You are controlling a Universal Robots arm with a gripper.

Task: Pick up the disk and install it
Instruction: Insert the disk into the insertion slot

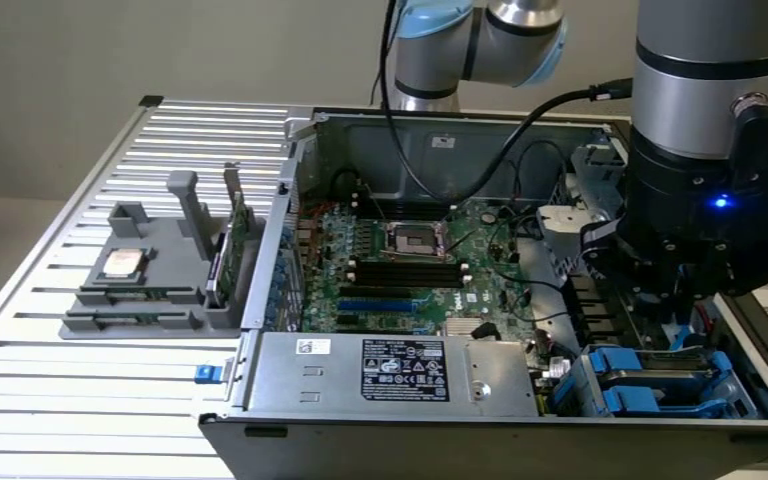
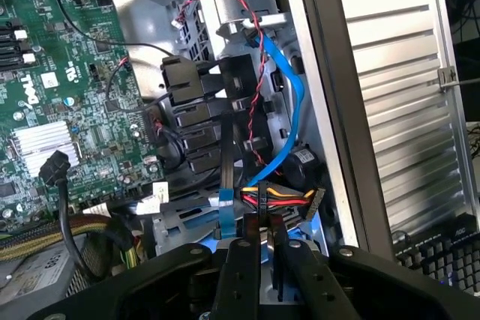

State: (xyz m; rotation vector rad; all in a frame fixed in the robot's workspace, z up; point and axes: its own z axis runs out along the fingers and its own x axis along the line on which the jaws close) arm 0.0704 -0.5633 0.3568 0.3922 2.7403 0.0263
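I am watching the worktop (image 1: 117,380) that is carrying the open computer case (image 1: 398,150), with the arm reaching down into the case's drive-bay corner. The pincer (image 2: 264,226) is hanging there almost closed, with only a slim slit between its jaws, and I cannot tell whether it is clamping anything. The disk (image 1: 662,368) is lying flat in that bay in its blue frame, directly beneath the pincer. I am judging its long axis to run along the case's side wall.

- Tool (image 2: 264,222) hangs in a narrow gap between the black connectors (image 2: 191,110) and the case wall (image 2: 319,95).
- Blue cable (image 2: 294,110) and red-black wires (image 2: 259,80) cross it.
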